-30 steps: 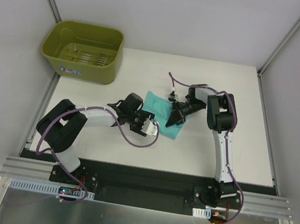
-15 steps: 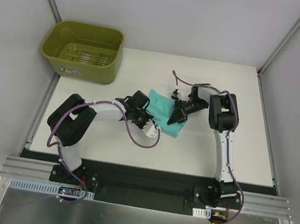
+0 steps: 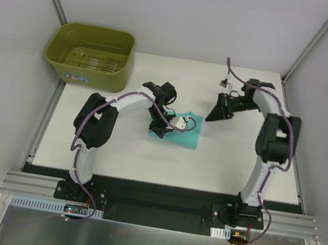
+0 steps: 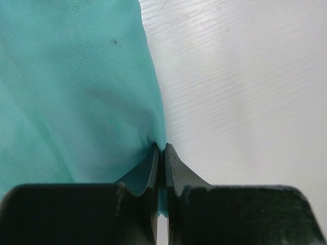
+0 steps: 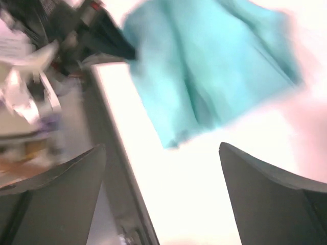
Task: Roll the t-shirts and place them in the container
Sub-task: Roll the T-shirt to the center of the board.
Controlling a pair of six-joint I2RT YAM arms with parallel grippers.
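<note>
The right wrist view is motion-blurred: the t-shirt has no sharp edge, and the left arm at 10 o'clock is a smear. In the left wrist view the t-shirt runs off at 12 and 9 o'clock. From above, the left gripper covers its 9 o'clock end.

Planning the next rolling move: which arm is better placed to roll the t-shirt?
Left, probably: the left gripper is shut on the t-shirt edge, while the right gripper is open and off the fabric.
</note>
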